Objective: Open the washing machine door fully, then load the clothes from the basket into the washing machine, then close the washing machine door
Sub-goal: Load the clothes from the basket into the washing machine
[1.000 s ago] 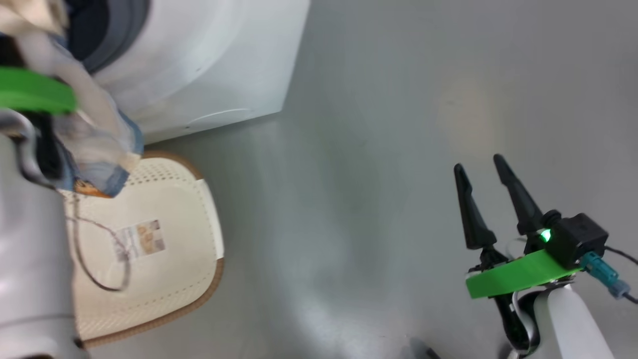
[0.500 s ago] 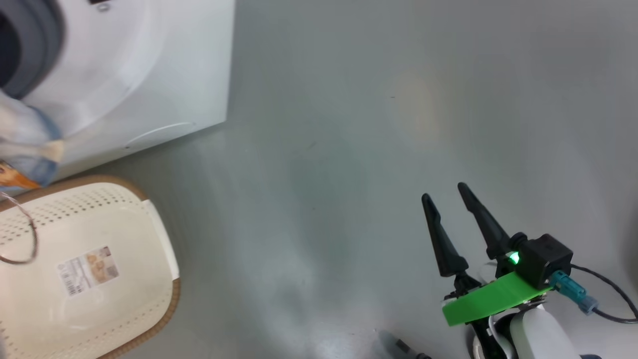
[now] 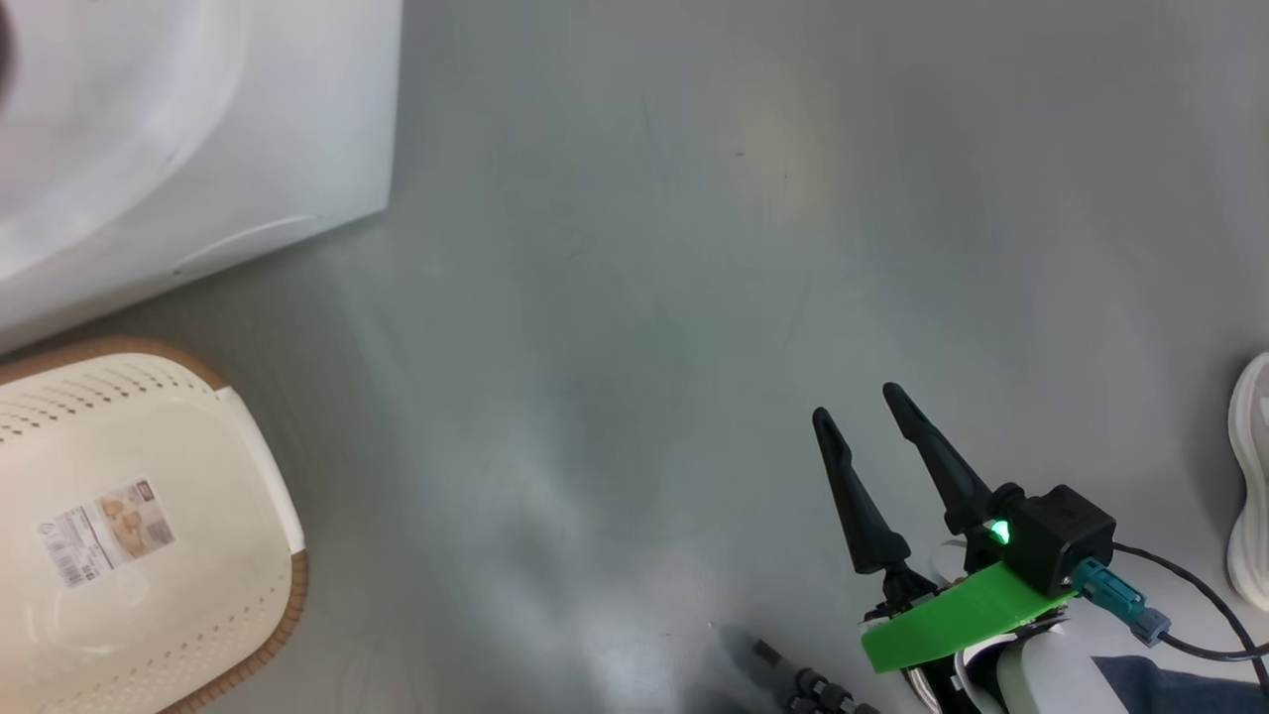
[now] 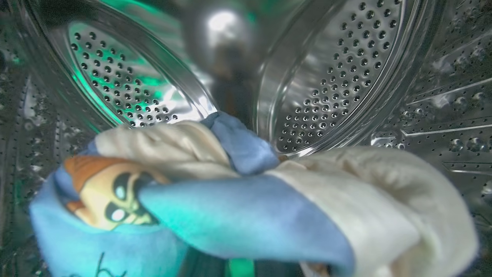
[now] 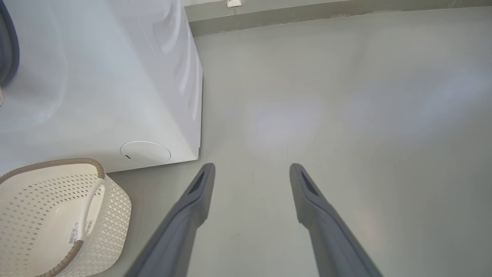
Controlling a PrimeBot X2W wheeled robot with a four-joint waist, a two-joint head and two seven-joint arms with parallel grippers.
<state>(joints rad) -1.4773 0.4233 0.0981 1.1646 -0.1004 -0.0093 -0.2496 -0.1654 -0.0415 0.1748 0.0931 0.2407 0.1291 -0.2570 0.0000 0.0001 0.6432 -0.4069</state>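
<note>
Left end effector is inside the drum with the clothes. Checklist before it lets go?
1. The clothes inside the drum: ok.
2. The left end effector shut on the clothes: ok; its fingers are hidden under the fabric.
3. The basket empty: ok, apart from a label on its bottom.
4. The right end effector open, holding nothing, away from the washing machine: ok.
5. The washing machine door fully open: cannot tell.
6. People clear: not ok, a white shoe sits close to the right end effector.
</note>
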